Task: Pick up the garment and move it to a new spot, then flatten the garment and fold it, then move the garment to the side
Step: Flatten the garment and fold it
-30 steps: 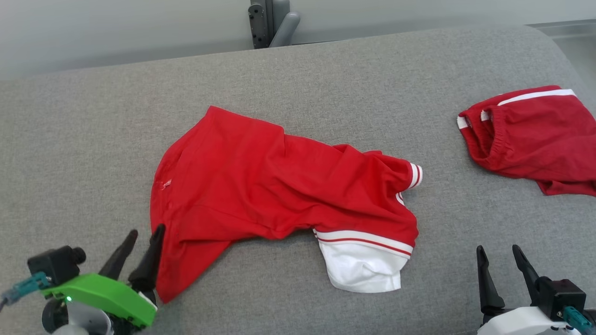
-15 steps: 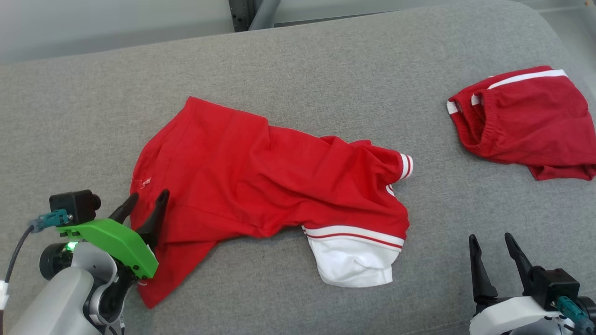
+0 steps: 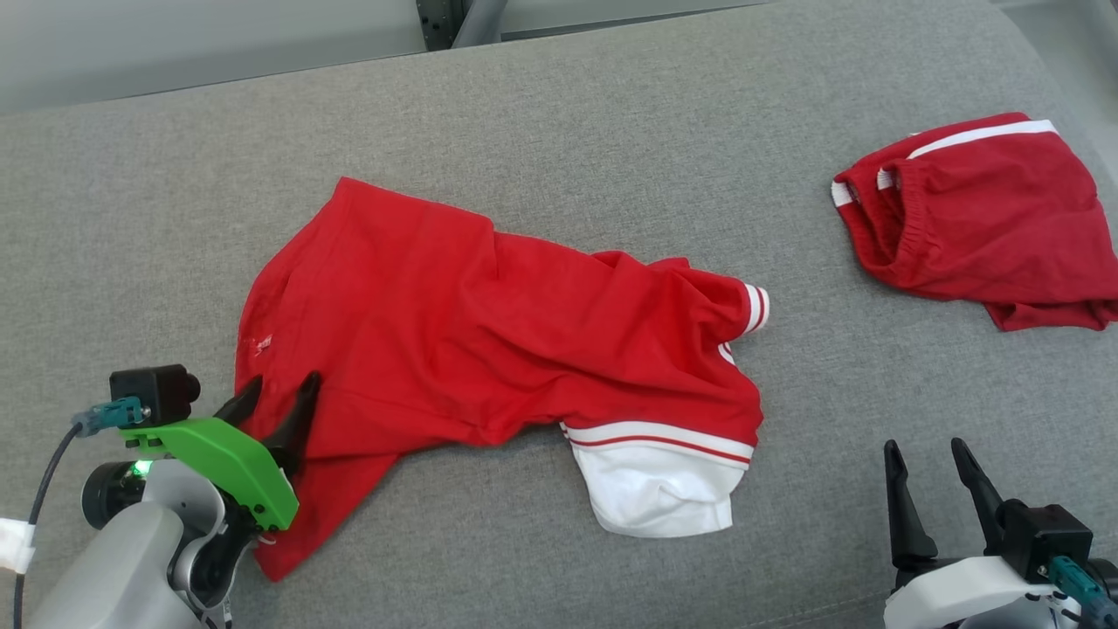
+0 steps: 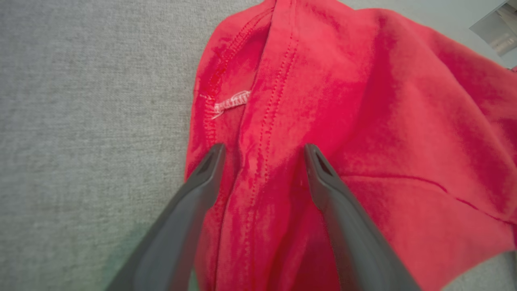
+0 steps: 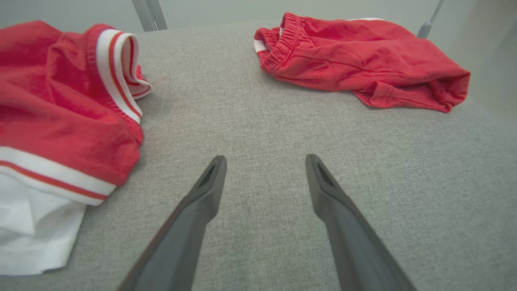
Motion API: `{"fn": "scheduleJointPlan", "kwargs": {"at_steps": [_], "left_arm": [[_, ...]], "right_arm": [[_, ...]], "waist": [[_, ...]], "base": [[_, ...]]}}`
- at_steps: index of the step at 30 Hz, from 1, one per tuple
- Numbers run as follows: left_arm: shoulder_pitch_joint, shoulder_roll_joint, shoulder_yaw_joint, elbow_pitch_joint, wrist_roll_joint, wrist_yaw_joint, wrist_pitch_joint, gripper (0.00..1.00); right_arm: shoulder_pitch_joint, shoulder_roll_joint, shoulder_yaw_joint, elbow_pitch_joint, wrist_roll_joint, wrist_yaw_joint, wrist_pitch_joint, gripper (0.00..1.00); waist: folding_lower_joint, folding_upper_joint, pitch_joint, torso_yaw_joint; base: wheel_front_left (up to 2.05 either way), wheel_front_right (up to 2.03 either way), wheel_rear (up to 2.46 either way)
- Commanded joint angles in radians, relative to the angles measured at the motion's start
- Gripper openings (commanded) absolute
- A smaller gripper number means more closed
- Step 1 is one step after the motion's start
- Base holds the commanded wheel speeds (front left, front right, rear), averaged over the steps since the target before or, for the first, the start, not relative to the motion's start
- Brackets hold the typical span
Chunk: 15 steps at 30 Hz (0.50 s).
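Grey fabric cushion (image 3: 559, 114): crumpled red shirt (image 3: 489, 332) lies at centre. Left end effector (image 3: 281, 384), spread wide, sits over its 8 o'clock hem; right end effector (image 3: 924, 447), wide and empty, at 4 o'clock.

**Clearance, ref. red garment (image 3: 489, 341), mid grey cushion (image 3: 611, 131)**
- Far side & left: bare cushion, open approach.
- Near-left hem: occupied by left gripper (image 3: 281, 381), fingers spread over the cloth.
- Right: bare strip, then red shorts (image 3: 969, 218), well apart.
- Near-right: right gripper (image 3: 924, 445), fingers apart over bare cushion; open gap to garment.
- Beyond cushion's far edge: metal post (image 3: 454, 13).
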<state>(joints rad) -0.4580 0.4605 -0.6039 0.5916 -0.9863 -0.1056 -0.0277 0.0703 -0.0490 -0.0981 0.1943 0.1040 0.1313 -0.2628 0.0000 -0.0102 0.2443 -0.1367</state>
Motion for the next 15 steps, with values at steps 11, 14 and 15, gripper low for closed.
{"fn": "scheduleJointPlan", "kwargs": {"at_steps": [11, 14, 15], "left_arm": [[-0.043, -0.004, -0.039, -0.027, 0.041, -0.016, -0.035, 1.00], [-0.065, -0.005, -0.047, -0.028, 0.041, -0.018, -0.022, 1.00], [-0.074, -0.007, -0.048, -0.025, 0.036, -0.019, -0.015, 1.00]], "right_arm": [[-0.007, -0.003, 0.003, 0.001, -0.006, -0.001, -0.003, 1.00], [-0.018, -0.003, 0.008, 0.002, -0.006, -0.001, -0.003, 1.00], [-0.022, -0.003, 0.010, 0.002, -0.006, -0.001, -0.003, 1.00]], "waist": [[0.0000, 0.0102, -0.006, 0.017], [0.0000, 0.0102, 0.000, 0.015], [0.0000, 0.0102, 0.002, 0.013]], "base": [[0.00, 0.00, 0.00], [0.00, 0.00, 0.00], [0.00, 0.00, 0.00]]}}
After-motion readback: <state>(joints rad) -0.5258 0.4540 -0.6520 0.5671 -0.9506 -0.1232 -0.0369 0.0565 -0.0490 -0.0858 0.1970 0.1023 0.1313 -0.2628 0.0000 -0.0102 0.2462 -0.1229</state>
